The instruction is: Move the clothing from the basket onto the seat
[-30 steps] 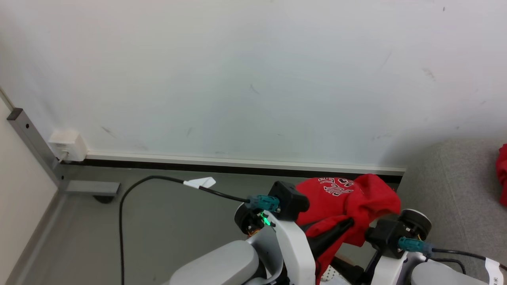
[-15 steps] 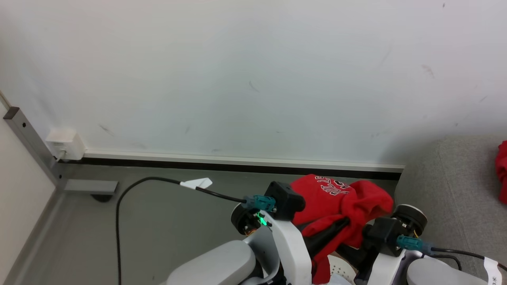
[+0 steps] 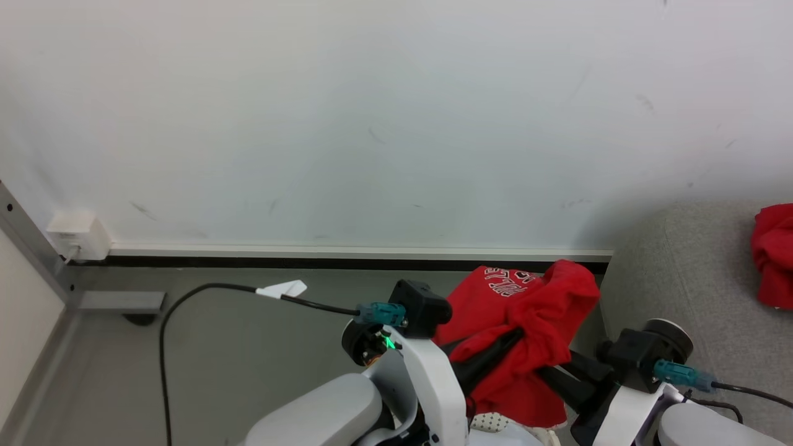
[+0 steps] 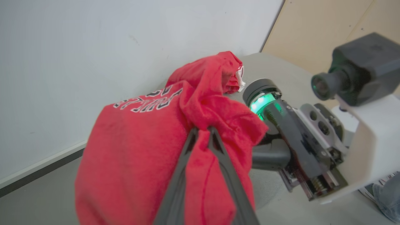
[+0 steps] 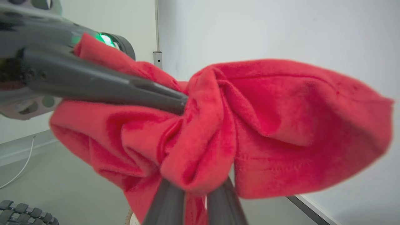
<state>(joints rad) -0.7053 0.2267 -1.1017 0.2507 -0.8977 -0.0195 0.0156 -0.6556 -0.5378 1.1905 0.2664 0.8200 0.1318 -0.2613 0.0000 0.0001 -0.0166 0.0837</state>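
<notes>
Red garment (image 3: 526,322), bunched and held aloft above the floor (image 3: 248,371), just left of the grey sofa (image 3: 681,279). Left gripper (image 4: 201,129) pinches one fold; right gripper (image 5: 195,187) is clamped into another from below. Risk: either shallow pinch may slip if the arms diverge, dropping the cloth short of the sofa.
</notes>
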